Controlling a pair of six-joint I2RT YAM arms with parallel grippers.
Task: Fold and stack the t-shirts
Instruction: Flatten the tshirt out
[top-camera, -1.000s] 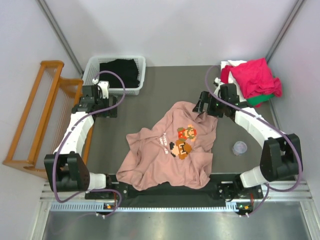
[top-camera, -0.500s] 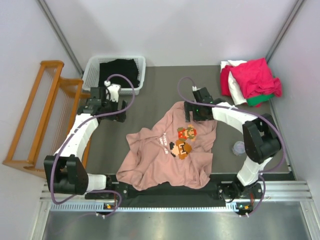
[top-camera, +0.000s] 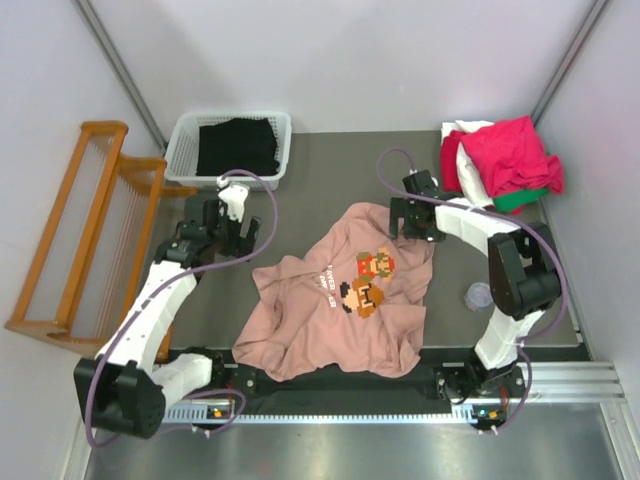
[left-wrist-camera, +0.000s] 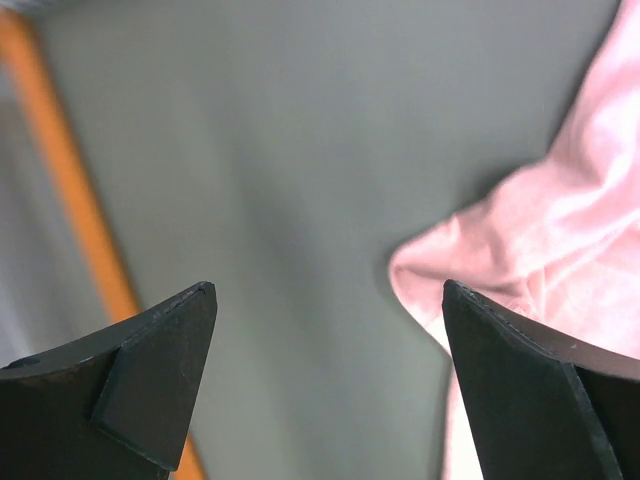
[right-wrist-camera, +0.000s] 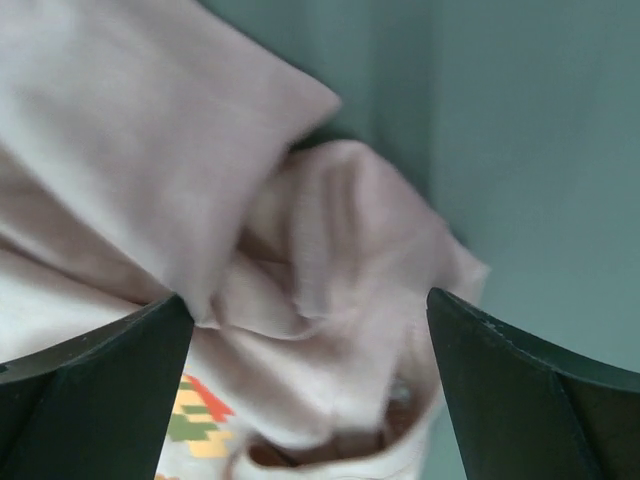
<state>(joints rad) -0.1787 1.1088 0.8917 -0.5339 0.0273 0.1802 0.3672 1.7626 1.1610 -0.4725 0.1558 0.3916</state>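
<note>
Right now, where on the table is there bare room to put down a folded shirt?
Widest free strip: the far table edge, between the white basket and the pile of shirts. A smaller patch lies between the pink shirt and the left arm. The middle is covered by that shirt; the right side is tight, with a small clear cup.

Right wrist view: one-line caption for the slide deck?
Open right gripper poised over a bunched fold of the dusty-pink t-shirt on the grey table, pixel print at the lower edge.
</note>
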